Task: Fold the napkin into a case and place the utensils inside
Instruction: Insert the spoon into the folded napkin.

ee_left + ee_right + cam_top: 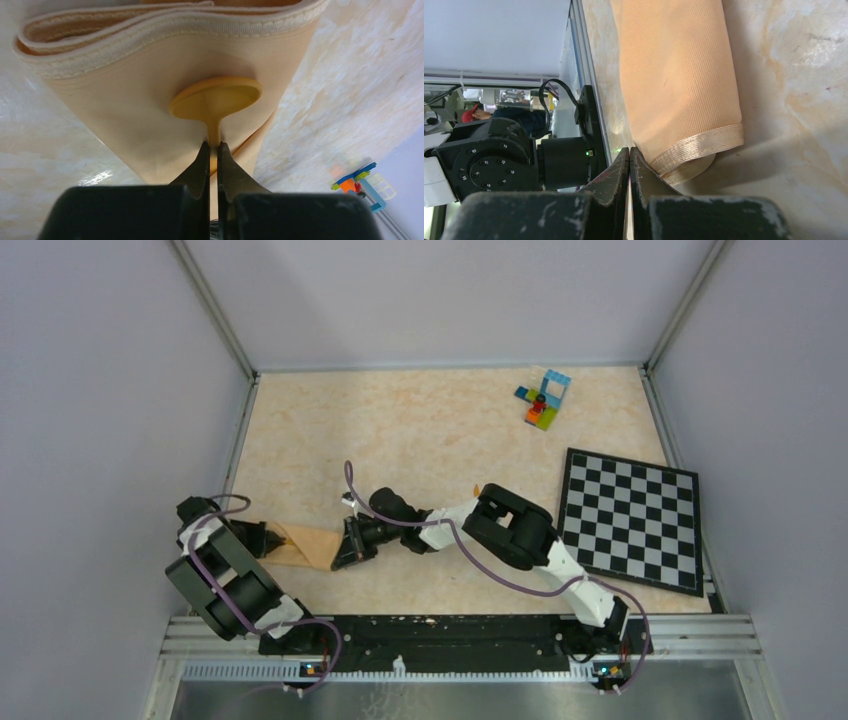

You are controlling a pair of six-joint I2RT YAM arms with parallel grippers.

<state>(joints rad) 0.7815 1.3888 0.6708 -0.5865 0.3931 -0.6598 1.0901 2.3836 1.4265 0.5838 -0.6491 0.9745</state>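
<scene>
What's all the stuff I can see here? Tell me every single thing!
napkin: one, peach, folded, near-left part of the table
spoon: one, orange, bowl over the napkin, handle pinched
toy bricks: one small cluster, many colours, far right of the table
board: one, black-and-white checks, right side of the table
table: one, pale marbled beige, under everything
arms: two, black and white, reaching in from the near edge
left end effector: one, black, shut on the spoon's handle
right end effector: one, black, shut, right beside the napkin's hemmed end
</scene>
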